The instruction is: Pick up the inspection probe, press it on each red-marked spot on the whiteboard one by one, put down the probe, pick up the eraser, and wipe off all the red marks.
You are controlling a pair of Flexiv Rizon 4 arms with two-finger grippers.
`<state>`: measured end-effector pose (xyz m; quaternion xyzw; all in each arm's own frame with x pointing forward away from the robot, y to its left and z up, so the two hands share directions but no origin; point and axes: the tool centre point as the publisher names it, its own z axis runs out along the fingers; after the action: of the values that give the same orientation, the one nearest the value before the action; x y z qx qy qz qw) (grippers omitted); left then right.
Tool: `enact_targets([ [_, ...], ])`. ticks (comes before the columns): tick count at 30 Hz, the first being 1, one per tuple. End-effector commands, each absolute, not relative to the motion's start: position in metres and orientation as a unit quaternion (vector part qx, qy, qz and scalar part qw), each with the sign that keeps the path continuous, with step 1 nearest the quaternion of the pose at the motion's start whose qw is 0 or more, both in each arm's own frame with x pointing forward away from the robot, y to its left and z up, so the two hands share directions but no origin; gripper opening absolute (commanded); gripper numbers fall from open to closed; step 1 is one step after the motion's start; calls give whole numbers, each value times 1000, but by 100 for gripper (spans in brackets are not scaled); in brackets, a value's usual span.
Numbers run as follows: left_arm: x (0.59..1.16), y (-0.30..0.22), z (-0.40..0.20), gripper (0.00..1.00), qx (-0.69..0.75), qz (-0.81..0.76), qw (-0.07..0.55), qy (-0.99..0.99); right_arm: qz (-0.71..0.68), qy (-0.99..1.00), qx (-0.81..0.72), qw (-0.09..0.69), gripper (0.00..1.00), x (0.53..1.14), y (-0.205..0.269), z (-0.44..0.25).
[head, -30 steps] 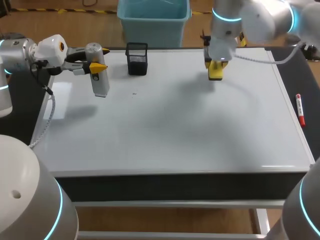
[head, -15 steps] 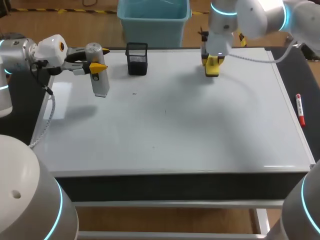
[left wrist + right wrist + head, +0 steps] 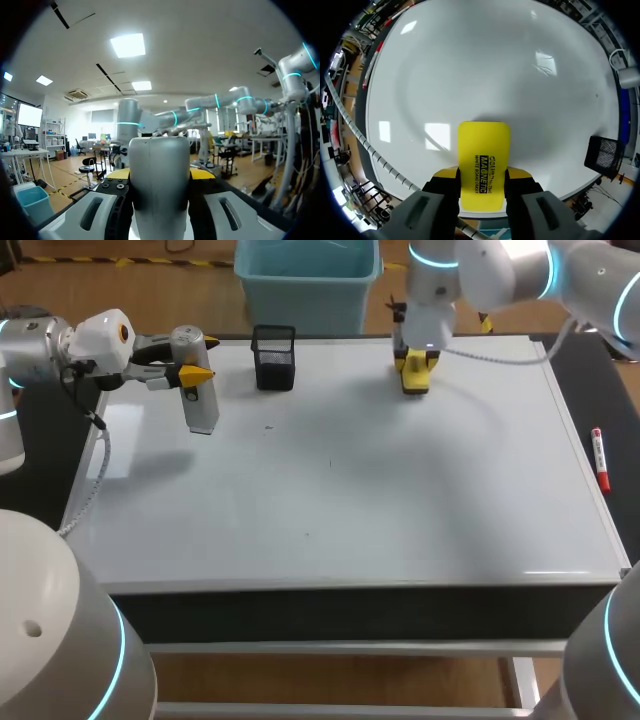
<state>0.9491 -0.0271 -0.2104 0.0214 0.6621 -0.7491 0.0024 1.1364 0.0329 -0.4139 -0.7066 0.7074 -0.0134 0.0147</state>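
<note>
A: Entry, left arm. Where is the probe?

B: The inspection probe (image 3: 201,405) is in the left gripper (image 3: 203,358). The yellow-tipped fingers clamp its grey body from two sides near its upper end. Taking the whiteboard (image 3: 400,500) as the dial in the head view, the probe sits at 10 o'clock, over the board's left margin. The left wrist view confirms the grip, with the grey barrel filling the gap between the fingers.

A: Is it touching the surface?

B: I cannot tell from these views.

A: Right arm?

B: The right gripper (image 3: 482,175) is closed narrow on the eraser (image 3: 484,150), one finger on each long side. The yellow block juts out ahead of the fingertips. On the head-view dial it sits between 12 and 1 o'clock, close to the far edge. Whether its face rests on the board or hangs just above is unclear.

A: Condition of the board?

B: There are a few tiny dark specks: one at about 10 o'clock just beside the probe's lower end, one near the centre, and one toward 7 o'clock. They are too small to judge colour.

A: Other items?

B: A black mesh holder (image 3: 274,357) stands upright at 11 o'clock, between probe and eraser and nearer the probe. A red marker (image 3: 599,460) lies at 3 o'clock on the dark strip beside the board's right edge, well apart from both grippers.
</note>
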Motion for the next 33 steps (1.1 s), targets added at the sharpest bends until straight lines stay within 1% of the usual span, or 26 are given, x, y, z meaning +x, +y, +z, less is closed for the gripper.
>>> enact_targets([
  [1,950,-27,-210,0,22,-750,2,662,-6,706,-708,-1,0,1147,35,-419],
  [15,950,-27,-210,0,22,-750,2,662,-10,708,-706,-16,0,1148,39,-429],
  [16,950,-27,-210,0,22,-750,2,662,-11,708,-706,-16,2,1147,39,-430],
  [18,950,-27,-210,0,22,-750,2,662,-12,708,-706,-19,20,1146,40,-432],
  [20,950,-27,-210,0,22,-750,2,662,-12,708,-706,-21,33,1145,40,-432],
  [21,950,-27,-210,0,22,-750,2,662,-13,708,-706,-22,47,1144,41,-432],
  [22,950,-27,-210,0,22,-750,2,662,-14,708,-705,-23,67,1143,41,-432],
  [23,950,-27,-210,0,22,-750,2,662,-15,709,-704,-22,100,1141,40,-430],
  [33,950,-27,-210,0,22,-750,2,662,-1,762,-647,24,100,1128,22,-396],
])
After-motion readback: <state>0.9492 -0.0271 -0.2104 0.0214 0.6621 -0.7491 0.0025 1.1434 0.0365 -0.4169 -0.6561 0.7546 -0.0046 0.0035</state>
